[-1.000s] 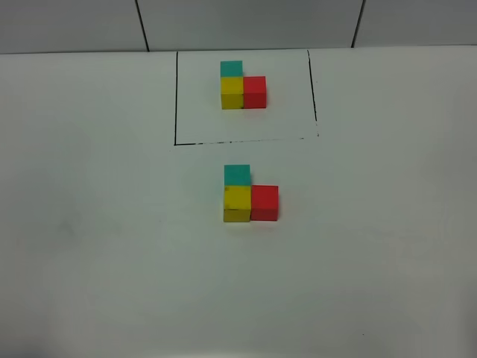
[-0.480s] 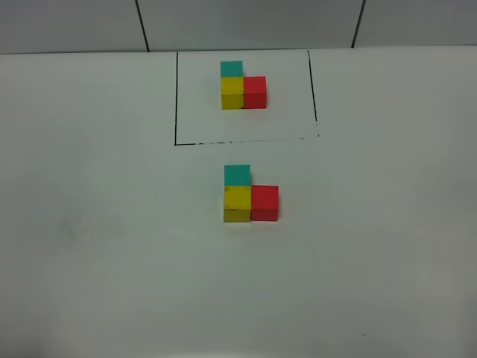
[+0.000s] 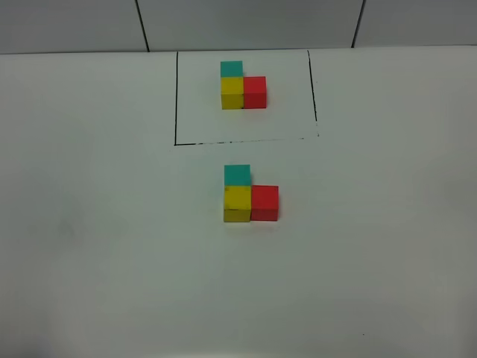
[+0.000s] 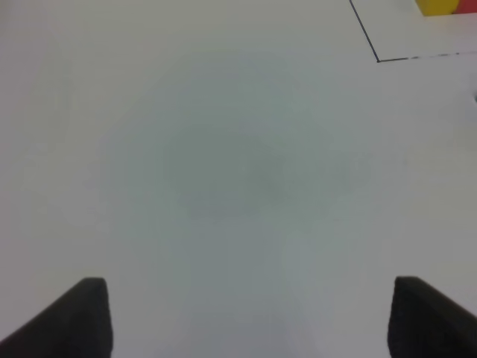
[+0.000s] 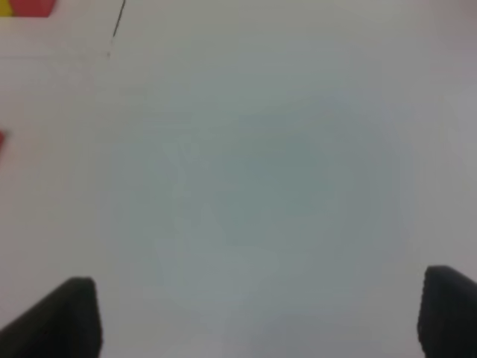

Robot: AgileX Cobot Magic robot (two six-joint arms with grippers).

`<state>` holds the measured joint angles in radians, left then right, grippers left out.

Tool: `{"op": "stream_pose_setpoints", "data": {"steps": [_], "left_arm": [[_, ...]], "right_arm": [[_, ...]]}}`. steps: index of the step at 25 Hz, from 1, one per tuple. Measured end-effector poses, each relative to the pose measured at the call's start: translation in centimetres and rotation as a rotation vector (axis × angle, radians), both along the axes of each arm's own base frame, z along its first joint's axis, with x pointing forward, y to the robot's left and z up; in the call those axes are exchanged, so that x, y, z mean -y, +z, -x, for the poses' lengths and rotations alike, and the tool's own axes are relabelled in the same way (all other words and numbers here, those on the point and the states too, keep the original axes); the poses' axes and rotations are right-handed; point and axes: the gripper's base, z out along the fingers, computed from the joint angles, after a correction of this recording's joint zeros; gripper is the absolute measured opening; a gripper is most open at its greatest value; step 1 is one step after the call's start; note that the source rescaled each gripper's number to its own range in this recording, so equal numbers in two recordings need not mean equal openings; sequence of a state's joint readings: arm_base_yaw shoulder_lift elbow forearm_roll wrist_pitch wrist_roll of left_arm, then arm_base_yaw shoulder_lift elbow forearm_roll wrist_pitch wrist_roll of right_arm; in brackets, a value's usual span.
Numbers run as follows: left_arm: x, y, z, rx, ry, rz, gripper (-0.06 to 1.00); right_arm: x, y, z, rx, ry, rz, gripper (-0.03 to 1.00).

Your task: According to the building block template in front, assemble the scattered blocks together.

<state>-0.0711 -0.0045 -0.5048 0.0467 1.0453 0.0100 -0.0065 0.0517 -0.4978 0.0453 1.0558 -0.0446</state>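
The building block template (image 3: 242, 88) is an L of teal, yellow and red cubes inside a thin black outline (image 3: 176, 112) at the back of the table. In front of it, the teal cube (image 3: 237, 174), yellow cube (image 3: 237, 201) and red cube (image 3: 264, 201) touch each other in the same L shape. Neither arm shows in the exterior high view. My left gripper (image 4: 252, 317) is open and empty over bare table; the outline corner (image 4: 378, 60) and the template's yellow cube (image 4: 440, 6) show at that view's edge. My right gripper (image 5: 259, 313) is open and empty; the template's red cube (image 5: 30, 6) shows at its edge.
The white table (image 3: 89, 224) fills the exterior high view. A grey tiled wall (image 3: 246, 22) runs behind its far edge. Both grippers hang well off to either side of the two clusters.
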Motion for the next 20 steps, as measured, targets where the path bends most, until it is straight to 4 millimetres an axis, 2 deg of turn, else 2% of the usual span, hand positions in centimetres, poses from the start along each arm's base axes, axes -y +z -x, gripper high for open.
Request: {"op": "stream_pose_setpoints", "data": {"steps": [20], "left_arm": [[0.0,0.0,0.0,0.0,0.0,0.0,0.8]], "right_arm": [[0.03,0.0,0.0,0.0,-0.003,0.001,0.8]]}}
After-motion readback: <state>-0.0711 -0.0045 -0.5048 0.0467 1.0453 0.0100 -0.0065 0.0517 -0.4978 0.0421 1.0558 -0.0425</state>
